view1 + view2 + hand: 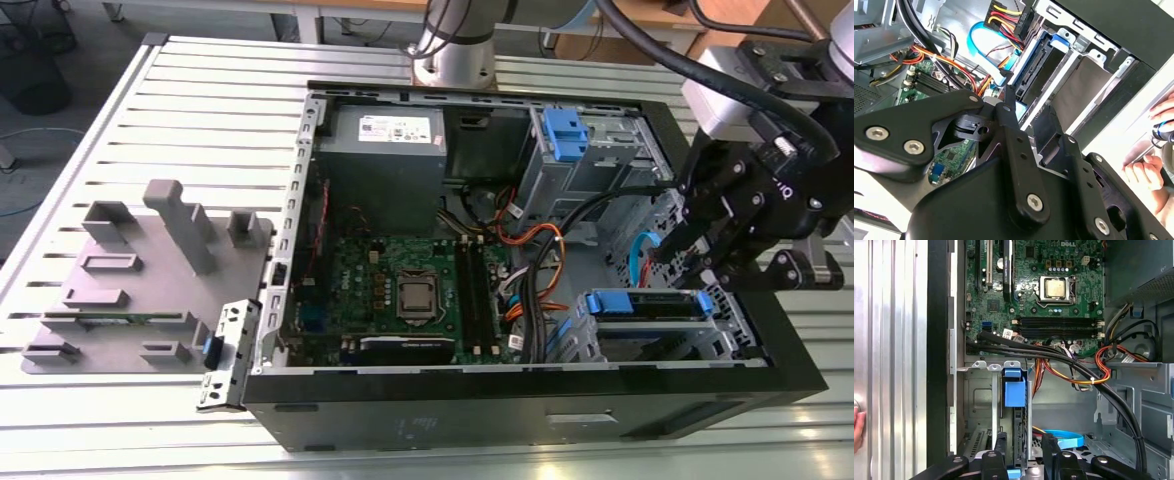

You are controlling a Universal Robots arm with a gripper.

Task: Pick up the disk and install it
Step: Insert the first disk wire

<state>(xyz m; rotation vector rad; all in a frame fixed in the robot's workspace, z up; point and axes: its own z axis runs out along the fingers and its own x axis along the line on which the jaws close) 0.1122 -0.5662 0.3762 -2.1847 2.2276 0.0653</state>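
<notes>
Nearest the exterior view's camera, the black computer case [534, 410] lies open on the slatted table [160, 110]. Just inside its near wall, at about four o'clock from the case's middle, the disk [646, 303] sits on edge in a grey drive bay [587, 340], with its blue bracket uppermost. The gripper [697, 268] hangs directly over it. In the first wrist view its fingers [1050, 447] stand apart, one on each side of the disk's upper edge, with a gap showing beside one of them (so nothing is clamped).

At the case's centre lies the green motherboard [400, 290], with black and orange cables [534, 260] running past it toward the bay. At nine o'clock, outside the case, a grey plastic fixture [134, 270] rests on the table.

Farther back, the power supply box [387, 135] sits at eleven o'clock and a grey cage with a blue tab [567, 135] at one o'clock. Beyond them — at twelve — rises the arm's base [447, 50]. In the second wrist view a person's hand [1146, 167] shows outside the case wall.
</notes>
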